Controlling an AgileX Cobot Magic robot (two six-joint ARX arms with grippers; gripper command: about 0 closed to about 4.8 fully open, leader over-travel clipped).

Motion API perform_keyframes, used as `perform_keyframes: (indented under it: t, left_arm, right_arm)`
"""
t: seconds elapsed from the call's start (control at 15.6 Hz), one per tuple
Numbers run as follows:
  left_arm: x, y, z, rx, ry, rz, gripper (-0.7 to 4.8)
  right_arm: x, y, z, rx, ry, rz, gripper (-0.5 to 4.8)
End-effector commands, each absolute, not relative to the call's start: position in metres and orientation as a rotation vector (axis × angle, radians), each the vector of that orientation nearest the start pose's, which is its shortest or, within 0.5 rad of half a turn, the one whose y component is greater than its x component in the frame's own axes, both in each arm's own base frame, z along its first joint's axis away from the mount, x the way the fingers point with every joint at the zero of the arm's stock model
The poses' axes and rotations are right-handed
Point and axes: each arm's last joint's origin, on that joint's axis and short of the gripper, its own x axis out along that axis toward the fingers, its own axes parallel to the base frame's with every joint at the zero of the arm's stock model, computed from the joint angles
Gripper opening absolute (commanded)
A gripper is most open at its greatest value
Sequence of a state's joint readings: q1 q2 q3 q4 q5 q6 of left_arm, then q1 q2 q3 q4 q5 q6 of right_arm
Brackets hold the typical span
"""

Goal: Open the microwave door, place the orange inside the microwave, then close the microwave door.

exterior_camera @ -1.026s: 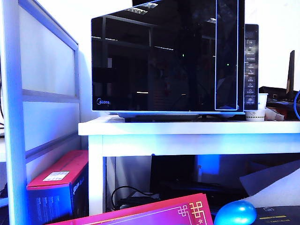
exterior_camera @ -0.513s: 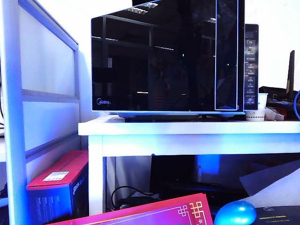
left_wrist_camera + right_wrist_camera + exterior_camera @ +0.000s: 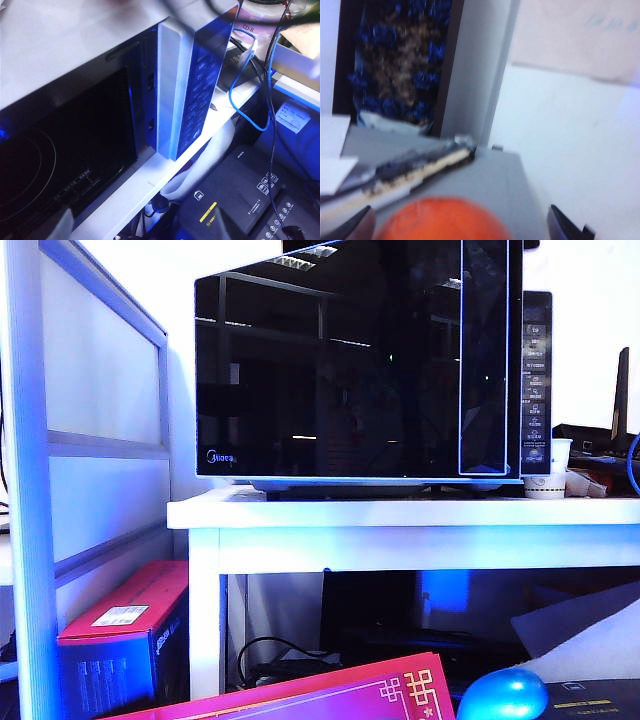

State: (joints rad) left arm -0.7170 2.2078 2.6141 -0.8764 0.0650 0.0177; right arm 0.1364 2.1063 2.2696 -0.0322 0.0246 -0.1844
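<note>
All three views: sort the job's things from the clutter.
Job:
microwave
microwave door
orange
right gripper, open around the orange
left gripper, open, by the microwave's open cavity

Clutter:
red box
blue rounded object
paper cup
blue cable

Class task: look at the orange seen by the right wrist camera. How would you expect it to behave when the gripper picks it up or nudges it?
The orange looks round, so a nudge would probably roll it across the flat grey surface. Its skin appears smooth, so it may slip in a light grip. The right gripper stands open with a fingertip on either side, apparently wide enough.
</note>
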Motion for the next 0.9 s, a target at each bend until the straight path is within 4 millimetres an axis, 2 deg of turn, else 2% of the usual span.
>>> perform_keyframes:
  t: [0.06, 0.45, 0.51, 0.58, 0.64, 0.9]
  left_arm:
    - [0.350, -0.311, 0.390, 0.207, 0.672, -0.775, 3.72]
    - [0.350, -0.311, 0.390, 0.208, 0.672, -0.776, 3.72]
    - [0.350, -0.311, 0.390, 0.208, 0.672, -0.775, 3.72]
    - [0.350, -0.311, 0.390, 0.208, 0.675, -0.775, 3.72]
    - [0.350, -0.311, 0.390, 0.209, 0.679, -0.775, 3.72]
    - [0.348, -0.309, 0.387, 0.218, 0.706, -0.771, 3.72]
  right_arm:
    - [0.479, 0.065, 0.441, -0.176, -0.140, 0.098, 4.79]
    - [0.487, 0.066, 0.428, -0.182, -0.082, 0.102, 4.79]
    - [0.487, 0.066, 0.427, -0.185, -0.080, 0.101, 3.94]
    - [0.487, 0.066, 0.428, -0.186, -0.086, 0.096, 3.68]
    - [0.486, 0.066, 0.429, -0.185, -0.089, 0.082, 2.98]
    - [0.484, 0.065, 0.434, -0.183, -0.100, 0.081, 2.95]
